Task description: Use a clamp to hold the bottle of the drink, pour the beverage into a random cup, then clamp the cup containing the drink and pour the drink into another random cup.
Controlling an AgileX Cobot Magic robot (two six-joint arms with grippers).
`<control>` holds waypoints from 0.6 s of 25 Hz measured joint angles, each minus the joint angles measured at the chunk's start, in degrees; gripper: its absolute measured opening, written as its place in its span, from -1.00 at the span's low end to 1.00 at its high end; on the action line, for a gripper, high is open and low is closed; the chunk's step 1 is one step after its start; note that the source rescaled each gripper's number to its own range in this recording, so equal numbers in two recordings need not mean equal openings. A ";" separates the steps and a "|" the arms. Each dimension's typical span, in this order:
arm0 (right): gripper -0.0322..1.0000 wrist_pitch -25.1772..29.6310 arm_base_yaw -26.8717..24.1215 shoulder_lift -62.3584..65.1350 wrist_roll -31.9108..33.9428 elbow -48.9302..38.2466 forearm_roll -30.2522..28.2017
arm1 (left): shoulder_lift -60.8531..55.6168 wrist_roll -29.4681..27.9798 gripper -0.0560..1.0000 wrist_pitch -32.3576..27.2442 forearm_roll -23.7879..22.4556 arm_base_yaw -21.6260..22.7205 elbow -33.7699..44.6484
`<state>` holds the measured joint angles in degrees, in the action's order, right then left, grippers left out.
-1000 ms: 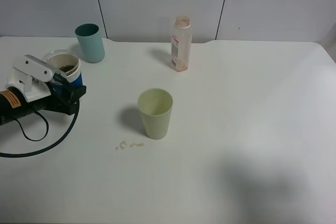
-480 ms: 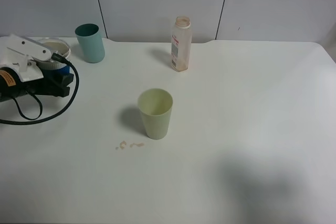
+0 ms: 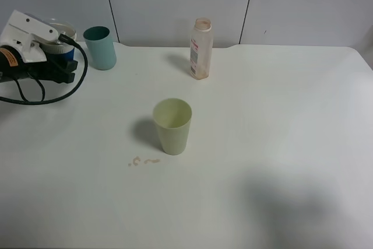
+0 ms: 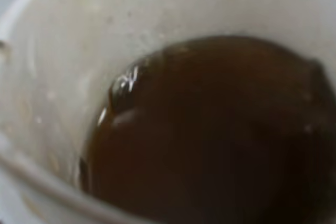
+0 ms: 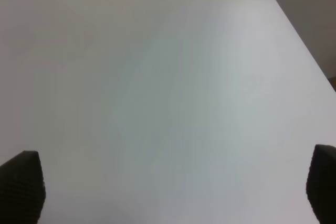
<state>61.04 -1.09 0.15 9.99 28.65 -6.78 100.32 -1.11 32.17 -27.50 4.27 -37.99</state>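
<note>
My left gripper (image 3: 63, 56) is shut on a white cup with a blue band (image 3: 65, 32) and holds it at the far left, just left of the teal cup (image 3: 100, 47). The left wrist view looks into this cup (image 4: 47, 93), which holds dark brown drink (image 4: 210, 129). The clear bottle (image 3: 200, 49) stands uncapped at the back middle and looks nearly empty. A pale green cup (image 3: 172, 125) stands upright mid-table. My right gripper (image 5: 170, 192) is open over bare table, with only its dark fingertips (image 5: 22, 186) showing.
A small spill of drops (image 3: 144, 160) lies on the white table (image 3: 280, 144) left of and in front of the green cup. A black cable (image 3: 52, 98) loops from the left arm. A grey panelled wall stands behind the table.
My left arm has carried the white cup of drink back and up, to beside the teal cup. The bottle and the two other cups have not moved.
</note>
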 joint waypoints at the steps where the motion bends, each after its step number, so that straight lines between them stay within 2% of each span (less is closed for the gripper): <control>1: 1.00 0.00 0.00 0.00 0.00 0.00 0.00 | 0.00 0.00 -0.89 -1.02 -0.43 0.53 -1.13; 7: 1.00 0.00 0.00 0.00 0.00 0.00 0.00 | 0.00 0.00 -0.89 -8.26 -3.09 3.64 -6.79; 15: 1.00 0.00 0.00 0.00 0.00 0.00 0.00 | 0.35 0.00 -0.89 -13.87 -3.97 5.70 -12.87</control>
<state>61.04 -1.09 0.15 9.99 28.65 -6.78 100.67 -1.11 18.29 -31.47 9.97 -50.86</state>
